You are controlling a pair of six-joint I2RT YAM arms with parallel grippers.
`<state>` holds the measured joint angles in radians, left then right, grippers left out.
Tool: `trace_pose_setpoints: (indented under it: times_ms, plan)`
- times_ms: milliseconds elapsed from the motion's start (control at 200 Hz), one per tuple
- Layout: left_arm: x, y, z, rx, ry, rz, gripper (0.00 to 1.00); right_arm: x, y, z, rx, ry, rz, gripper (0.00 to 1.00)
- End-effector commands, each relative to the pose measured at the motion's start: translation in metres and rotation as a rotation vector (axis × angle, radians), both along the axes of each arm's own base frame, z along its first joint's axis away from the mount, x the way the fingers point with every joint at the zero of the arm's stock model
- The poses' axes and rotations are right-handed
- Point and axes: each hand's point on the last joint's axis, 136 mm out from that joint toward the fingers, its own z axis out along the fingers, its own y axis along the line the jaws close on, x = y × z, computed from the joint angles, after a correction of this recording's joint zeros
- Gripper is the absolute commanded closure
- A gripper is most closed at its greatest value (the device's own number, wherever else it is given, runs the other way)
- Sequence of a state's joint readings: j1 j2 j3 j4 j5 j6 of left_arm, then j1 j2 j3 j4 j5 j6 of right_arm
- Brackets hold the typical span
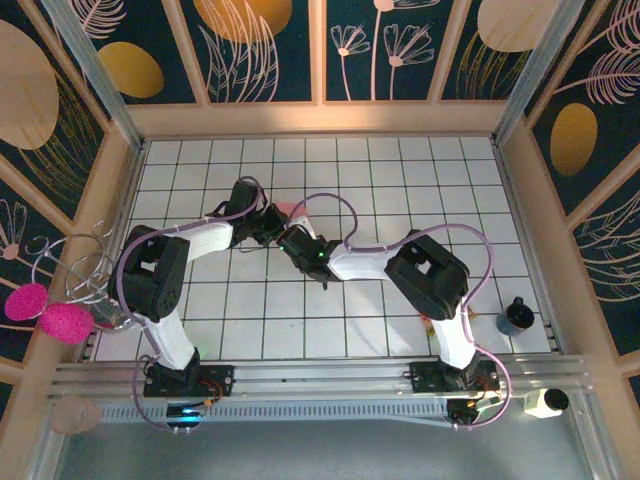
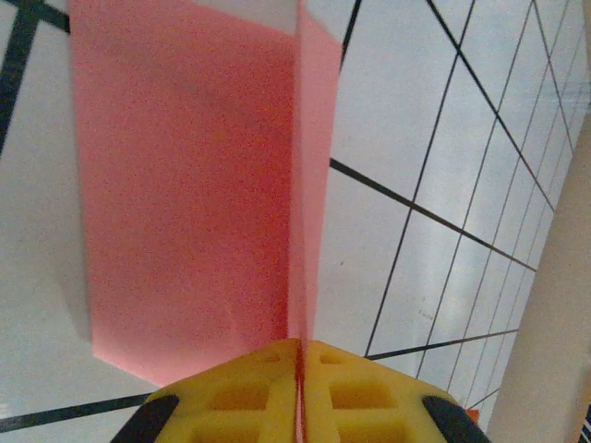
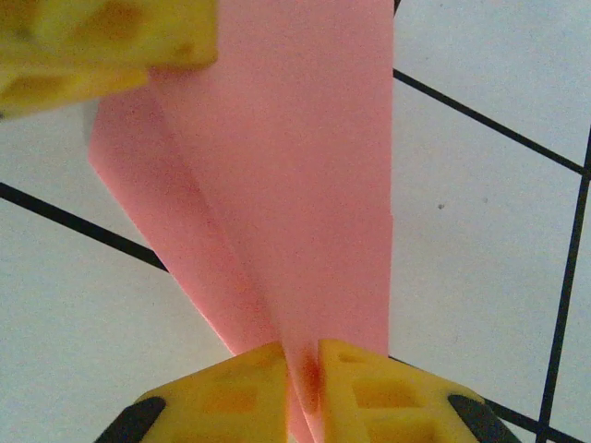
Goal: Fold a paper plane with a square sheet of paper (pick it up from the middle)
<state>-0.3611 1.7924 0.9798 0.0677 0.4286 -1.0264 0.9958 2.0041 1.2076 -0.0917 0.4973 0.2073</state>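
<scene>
Over the middle of the gridded bench (image 1: 420,170), the folded pink paper (image 2: 185,185) was held between both tools, lifted off the surface. The left tool (image 2: 300,374) was clamped tight on its centre crease. The right tool (image 3: 303,369), jaws all but together, pinched the paper's narrow end.

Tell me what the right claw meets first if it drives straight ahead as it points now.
The right claw pinches the pink paper, so that comes first; beyond, possibly the left claw, off to one side; depth unclear.
</scene>
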Motion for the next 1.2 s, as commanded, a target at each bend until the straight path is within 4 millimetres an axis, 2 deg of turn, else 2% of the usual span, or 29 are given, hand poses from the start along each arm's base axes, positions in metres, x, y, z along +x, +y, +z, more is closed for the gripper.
trace_pose_setpoints:
  times_ms: [0,180,415,460,470,490,646,711,911,1196]
  plan:
    - [0.004,0.002,-0.002,0.024,0.004,-0.001,0.87,-0.002,-0.002,-0.002,-0.041,-0.002,0.006,0.86]
    - [0.009,0.008,0.008,0.067,-0.027,0.009,0.74,-0.011,0.004,-0.002,0.020,0.058,0.037,0.92]
    - [0.018,0.032,0.026,0.083,-0.079,0.067,0.62,-0.022,0.009,-0.005,0.159,0.200,0.076,0.96]
    - [0.019,0.038,0.025,0.092,-0.079,0.079,0.59,-0.022,0.008,-0.004,0.180,0.220,0.075,0.97]
    - [0.019,0.039,0.024,0.093,-0.079,0.081,0.59,-0.023,0.008,-0.004,0.185,0.226,0.077,0.97]
    - [0.020,0.040,0.037,0.088,-0.110,0.087,0.58,-0.023,0.008,-0.003,0.197,0.235,0.080,0.97]
    - [0.020,0.054,0.054,0.114,-0.170,0.128,0.54,-0.025,0.006,0.003,0.284,0.314,0.088,0.99]
    - [0.013,0.058,0.049,0.120,-0.174,0.134,0.54,-0.026,0.005,0.005,0.323,0.354,0.091,1.00]
    - [-0.005,0.050,0.048,0.021,-0.215,0.110,0.53,-0.030,0.007,0.013,0.457,0.480,0.116,1.00]
    - [-0.039,0.010,0.025,-0.165,-0.173,0.011,0.53,-0.032,0.010,0.015,0.584,0.589,0.144,1.00]
